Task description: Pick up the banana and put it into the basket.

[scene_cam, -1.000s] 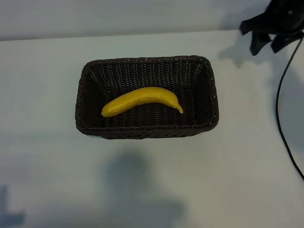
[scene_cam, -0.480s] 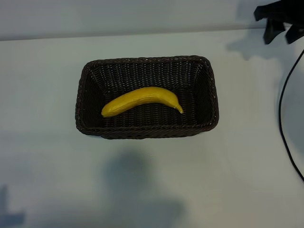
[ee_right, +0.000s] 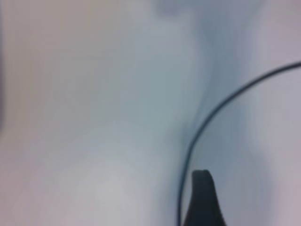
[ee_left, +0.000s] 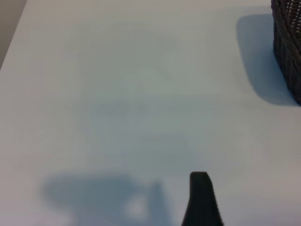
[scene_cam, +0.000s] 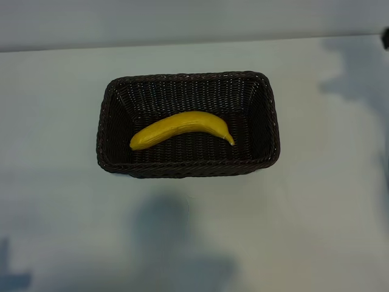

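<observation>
- Resting inside the basket (scene_cam: 267, 121), near the middle of its floor, the banana (scene_cam: 182, 128) is seen lying on its side in the exterior view, blunt end toward the left wall and pointed tip toward the right.
- At the left, the left gripper (ee_left: 202, 200) is found only in its own wrist view, where a single dark fingertip (ee_left: 201, 195) stands over bare table (ee_left: 117, 94); nothing is held, and the fingers are taken to be spread wide, though only one is shown.
- A corner of the basket wall (ee_left: 287, 52) is caught at the edge of that same view, well apart from the fingertip, so this arm is judged to be parked.
- At the right, the right gripper (ee_right: 202, 200) is likewise shown by one fingertip (ee_right: 201, 193) alone, above bare table and a black cable (ee_right: 221, 108); it carries nothing and is read as open.
- The placing step is judged complete, since the banana is in the basket and untouched.
- What remains is judged to be only a retreat to rest, for which the right arm must be kept clear of the cable and the basket left undisturbed.
</observation>
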`<action>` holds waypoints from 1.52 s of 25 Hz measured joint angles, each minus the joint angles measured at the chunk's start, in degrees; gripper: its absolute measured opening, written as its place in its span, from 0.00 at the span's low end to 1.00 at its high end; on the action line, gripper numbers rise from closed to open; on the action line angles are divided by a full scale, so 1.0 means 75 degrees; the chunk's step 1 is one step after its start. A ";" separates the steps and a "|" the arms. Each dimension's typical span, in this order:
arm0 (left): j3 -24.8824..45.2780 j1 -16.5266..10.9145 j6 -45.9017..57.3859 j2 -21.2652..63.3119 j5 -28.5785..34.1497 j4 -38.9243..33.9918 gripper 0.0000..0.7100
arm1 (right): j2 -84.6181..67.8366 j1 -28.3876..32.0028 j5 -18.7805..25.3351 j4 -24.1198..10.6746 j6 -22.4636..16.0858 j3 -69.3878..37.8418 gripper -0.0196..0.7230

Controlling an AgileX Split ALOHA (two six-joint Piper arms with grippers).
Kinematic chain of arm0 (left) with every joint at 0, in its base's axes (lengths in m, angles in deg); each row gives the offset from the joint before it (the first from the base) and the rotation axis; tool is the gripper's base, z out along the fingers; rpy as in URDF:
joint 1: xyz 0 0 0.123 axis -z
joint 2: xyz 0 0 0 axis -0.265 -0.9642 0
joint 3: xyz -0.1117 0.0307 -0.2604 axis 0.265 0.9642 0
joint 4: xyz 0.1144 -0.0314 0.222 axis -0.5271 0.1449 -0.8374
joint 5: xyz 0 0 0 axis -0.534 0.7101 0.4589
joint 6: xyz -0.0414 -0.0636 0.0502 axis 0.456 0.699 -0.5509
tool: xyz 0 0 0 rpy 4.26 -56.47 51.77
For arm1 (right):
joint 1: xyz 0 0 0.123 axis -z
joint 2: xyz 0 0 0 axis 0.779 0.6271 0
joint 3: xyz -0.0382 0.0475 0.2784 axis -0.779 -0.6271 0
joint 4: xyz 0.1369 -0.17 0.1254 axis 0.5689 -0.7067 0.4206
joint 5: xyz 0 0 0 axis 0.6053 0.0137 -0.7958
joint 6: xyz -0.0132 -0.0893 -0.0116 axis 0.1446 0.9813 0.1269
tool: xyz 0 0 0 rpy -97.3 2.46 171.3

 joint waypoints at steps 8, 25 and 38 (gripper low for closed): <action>0.0000 0.0000 -0.0007 0.0000 0.0000 -0.0073 0.75 | -0.2940 0.0000 0.0018 -0.0305 -0.0414 -0.2356 0.71; 0.0000 0.0000 -0.0007 0.0000 0.0000 -0.0077 0.75 | -0.7979 0.0000 -0.1006 -0.0155 -0.0551 -0.7011 0.71; 0.0000 0.0000 -0.0007 0.0000 0.0000 -0.0077 0.75 | -0.8400 0.0295 -0.1050 -0.0179 -0.0511 -0.7184 0.71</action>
